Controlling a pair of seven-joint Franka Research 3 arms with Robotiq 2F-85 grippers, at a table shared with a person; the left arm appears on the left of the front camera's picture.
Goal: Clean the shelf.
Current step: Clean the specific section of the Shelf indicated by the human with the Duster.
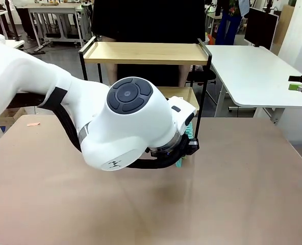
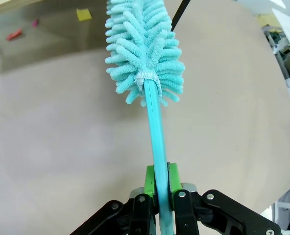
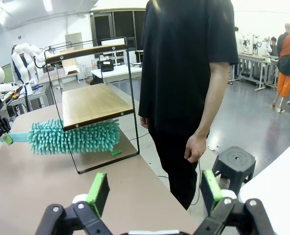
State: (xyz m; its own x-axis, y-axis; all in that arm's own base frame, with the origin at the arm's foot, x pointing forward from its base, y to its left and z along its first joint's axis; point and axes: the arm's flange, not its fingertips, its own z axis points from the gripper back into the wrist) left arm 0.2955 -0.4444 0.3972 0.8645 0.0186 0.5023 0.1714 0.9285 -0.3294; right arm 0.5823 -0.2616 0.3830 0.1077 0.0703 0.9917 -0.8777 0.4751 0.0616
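Observation:
The shelf stands at the table's far edge, with two light wooden boards in a thin black frame. My left gripper is shut on the handle of a teal fluffy duster. From the right wrist, the duster's head lies under the lower board, just above the bottom surface. My left arm hides most of the lower tier in the front view. My right gripper is open and holds nothing, off to the shelf's right side.
Small paper scraps lie under the shelf: a yellow one, a red one and a green one. An orange scrap sits on the brown table at the left. A person in black stands behind the shelf.

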